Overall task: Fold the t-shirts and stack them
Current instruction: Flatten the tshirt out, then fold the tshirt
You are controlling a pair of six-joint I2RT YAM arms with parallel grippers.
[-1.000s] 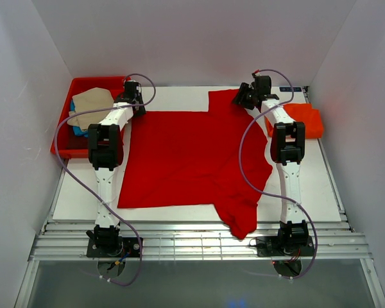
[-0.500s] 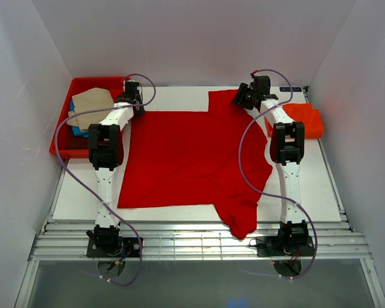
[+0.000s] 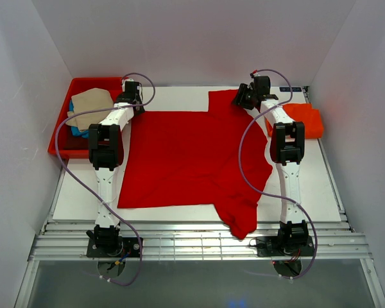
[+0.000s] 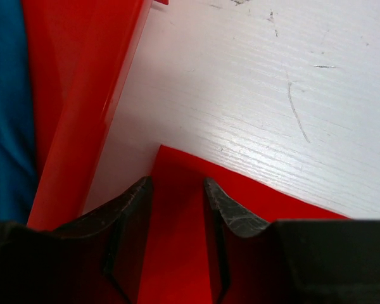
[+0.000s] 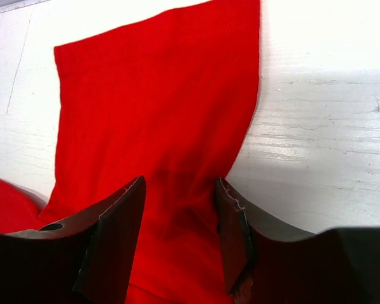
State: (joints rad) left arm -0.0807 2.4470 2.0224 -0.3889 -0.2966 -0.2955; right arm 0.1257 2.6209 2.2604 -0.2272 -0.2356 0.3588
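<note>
Red shirt (image 3: 192, 154): spread flat mid-frame on the desk (image 3: 173, 97), lower sleeve past the desk's lower edge.
Left gripper (image 4: 177, 185): narrowly parted, astride the upper-left corner of the cloth, just beside the tray (image 3: 59, 146).
Right gripper (image 5: 180, 185): parted somewhat wider, astride the upper-right sleeve, cloth creased up between.
Orange shirt (image 3: 305, 119): folded, upper right.
Beige shirt (image 3: 93, 102): in the tray, upper left, atop the blue shirt (image 3: 76, 128).

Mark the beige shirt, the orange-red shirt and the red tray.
beige shirt (image 3: 93, 102): top view, its middle.
orange-red shirt (image 3: 310, 120): top view, its middle.
red tray (image 3: 93, 83): top view, far wall.
</note>
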